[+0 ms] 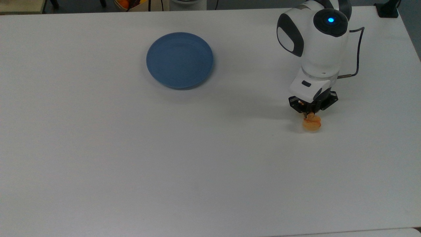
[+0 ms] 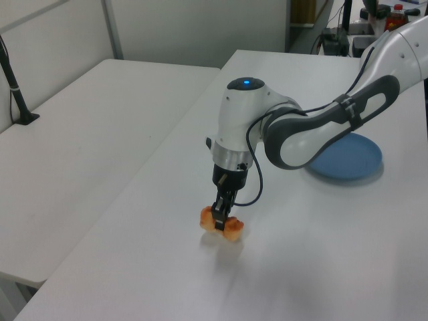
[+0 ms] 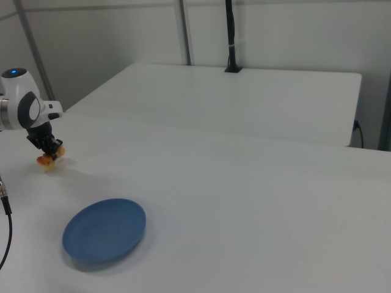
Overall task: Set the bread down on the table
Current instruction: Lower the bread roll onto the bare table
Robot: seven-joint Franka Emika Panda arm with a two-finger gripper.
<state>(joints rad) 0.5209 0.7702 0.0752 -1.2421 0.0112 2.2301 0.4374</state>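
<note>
The bread (image 1: 312,123) (image 2: 221,225) (image 3: 46,161) is clamped between the fingers of the gripper (image 1: 310,115) (image 2: 220,219) (image 3: 51,150), which points straight down and is closed on the loaf's middle. The bread is held right at the surface of the table (image 1: 131,158) (image 2: 314,267) (image 3: 244,201), well apart from the blue plate (image 1: 180,60) (image 2: 351,155) (image 3: 104,229), toward the top view's right; whether it rests on the table cannot be told. In the left view the plate is partly hidden behind the arm.

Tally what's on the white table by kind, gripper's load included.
Bread: 1, held in the gripper, low over the table
Blue plate: 1, nothing on it
Total: 2
</note>
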